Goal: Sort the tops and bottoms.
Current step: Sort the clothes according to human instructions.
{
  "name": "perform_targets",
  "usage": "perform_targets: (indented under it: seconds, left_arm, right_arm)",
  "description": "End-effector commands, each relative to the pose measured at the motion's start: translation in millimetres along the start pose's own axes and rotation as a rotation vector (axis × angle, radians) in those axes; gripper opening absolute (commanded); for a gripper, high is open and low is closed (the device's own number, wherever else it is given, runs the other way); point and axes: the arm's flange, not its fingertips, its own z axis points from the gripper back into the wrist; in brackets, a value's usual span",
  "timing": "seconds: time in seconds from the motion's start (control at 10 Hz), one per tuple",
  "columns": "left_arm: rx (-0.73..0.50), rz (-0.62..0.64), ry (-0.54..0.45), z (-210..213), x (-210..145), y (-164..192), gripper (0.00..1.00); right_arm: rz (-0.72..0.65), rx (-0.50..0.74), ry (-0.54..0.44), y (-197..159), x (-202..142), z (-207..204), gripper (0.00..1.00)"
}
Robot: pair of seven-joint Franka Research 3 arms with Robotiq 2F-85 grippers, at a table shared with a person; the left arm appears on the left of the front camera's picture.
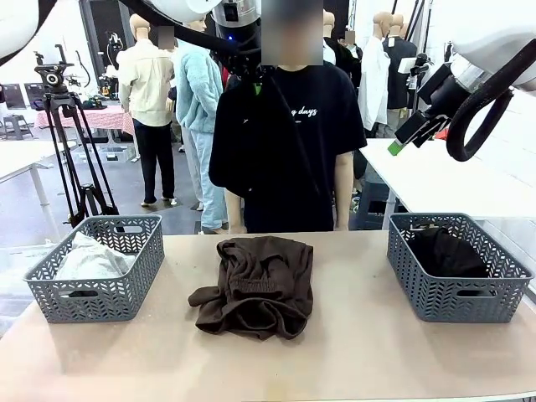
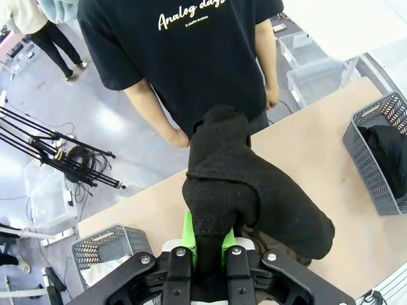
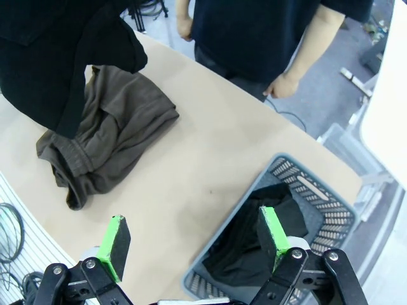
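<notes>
The left gripper (image 2: 206,244) is clamped on a black garment (image 2: 254,190). Its green pads (image 2: 187,230) pinch a fold that bulges up and hides the table beneath. The left wrist view makes this grip plain. From the front the fingers are lost against the black T-shirt of the person (image 1: 331,142), and the garment hangs as a dark shape before the torso, well above the table (image 1: 377,352).

The right gripper (image 3: 194,235) stands wide apart and empty, high above the right basket (image 3: 337,213). A second black garment (image 3: 254,248) lies in that basket, partly cut off by the fingers; from the front it barely clears the rim.

The brown fleece piece (image 1: 258,285) lies crumpled mid-table. In the right wrist view the hanging garment covers one end of it. A pale garment (image 1: 88,258) sits in the left basket (image 1: 100,293).
</notes>
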Motion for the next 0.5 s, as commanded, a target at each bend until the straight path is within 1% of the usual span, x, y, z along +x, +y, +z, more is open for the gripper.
perform_targets:
  seconds: [0.0, 0.4]
  left_arm:
    - [0.0, 0.001, -0.015, 6.7, 1.7, 2.1, 0.0]
    - [0.0, 0.001, -0.015, 6.7, 1.7, 2.1, 0.0]
  right_arm:
    - [-0.013, -0.013, 0.019, 0.4, 2.6, -0.1, 1.0]
    - [-0.013, -0.013, 0.019, 0.4, 2.6, -0.1, 1.0]
